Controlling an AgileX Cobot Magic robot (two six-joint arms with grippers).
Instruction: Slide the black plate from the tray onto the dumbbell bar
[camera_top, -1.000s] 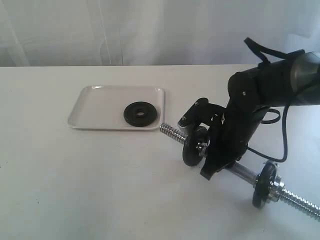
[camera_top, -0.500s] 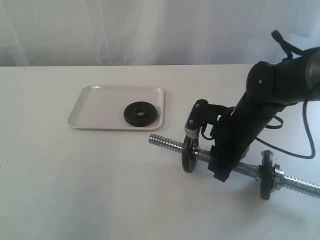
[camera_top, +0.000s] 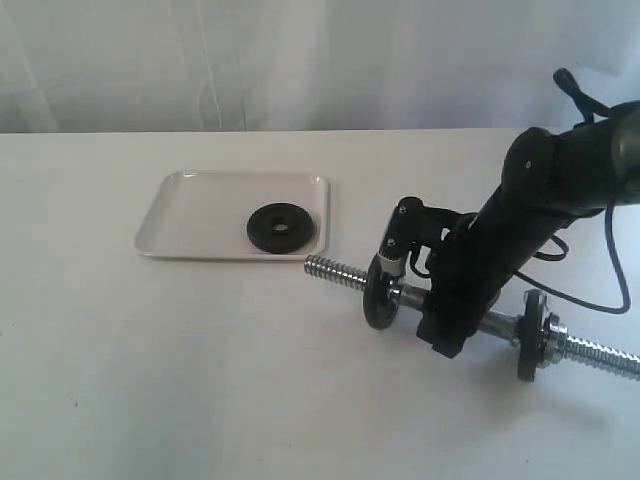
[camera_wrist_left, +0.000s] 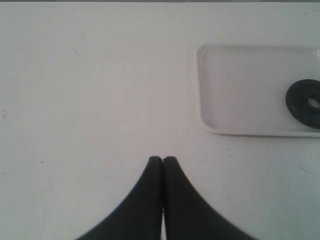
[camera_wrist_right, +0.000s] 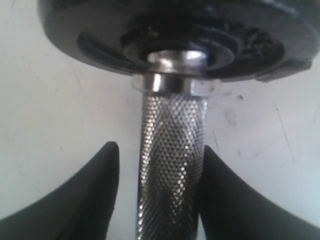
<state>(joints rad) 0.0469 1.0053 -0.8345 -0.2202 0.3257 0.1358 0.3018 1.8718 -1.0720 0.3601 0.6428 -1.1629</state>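
L gripper (camera_wrist_left: 162, 162): fingers pressed together, empty, over bare table short of the tray (camera_top: 190, 215). Black plate (camera_top: 280, 227) lies flat in the tray, at the end nearer the bar. Prob. dense, rigid, low and slick; best pinched rim-to-hole. Dumbbell bar (camera_top: 335, 270) is just past the tray, threaded end free. R gripper (camera_wrist_right: 160, 160) straddles the knurled mid; clamped or not, can't tell.

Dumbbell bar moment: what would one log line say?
right hand: around dumbbell bar, clamped or not unclear | left hand: shut, empty | black plate: in tray
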